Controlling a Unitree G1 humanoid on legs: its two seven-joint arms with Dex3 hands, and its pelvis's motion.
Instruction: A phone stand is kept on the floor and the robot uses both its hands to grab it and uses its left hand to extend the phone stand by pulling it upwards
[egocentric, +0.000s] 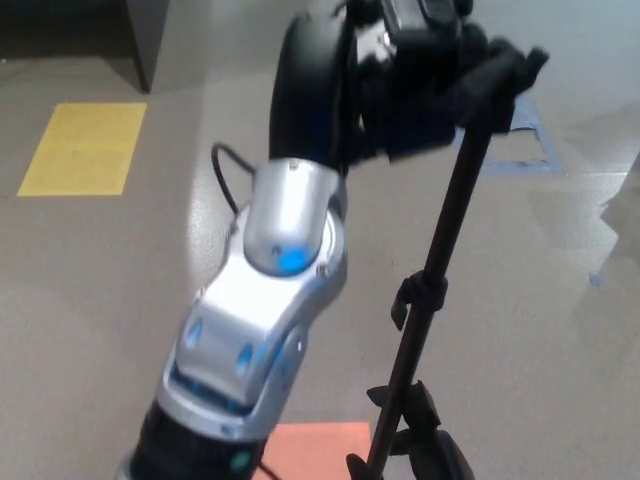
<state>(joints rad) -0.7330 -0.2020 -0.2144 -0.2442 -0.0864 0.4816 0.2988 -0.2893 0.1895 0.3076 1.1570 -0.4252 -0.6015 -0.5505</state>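
The black phone stand's thin pole (440, 260) rises from the bottom of the head view up to its clamp head (500, 75) near the top. My left hand (400, 70) is black, raised high in the picture and shut on the stand's top. Its silver forearm (270, 300) runs down to the lower left. A black collar (420, 295) sits midway on the pole, with a dark knob and base parts (415, 435) at the bottom edge. My right hand does not show.
Grey floor carries a yellow rectangle (85, 148) at left, a blue tape patch (530, 140) at right behind the stand, and an orange patch (315, 450) at the bottom. A dark furniture leg (145, 40) stands at top left.
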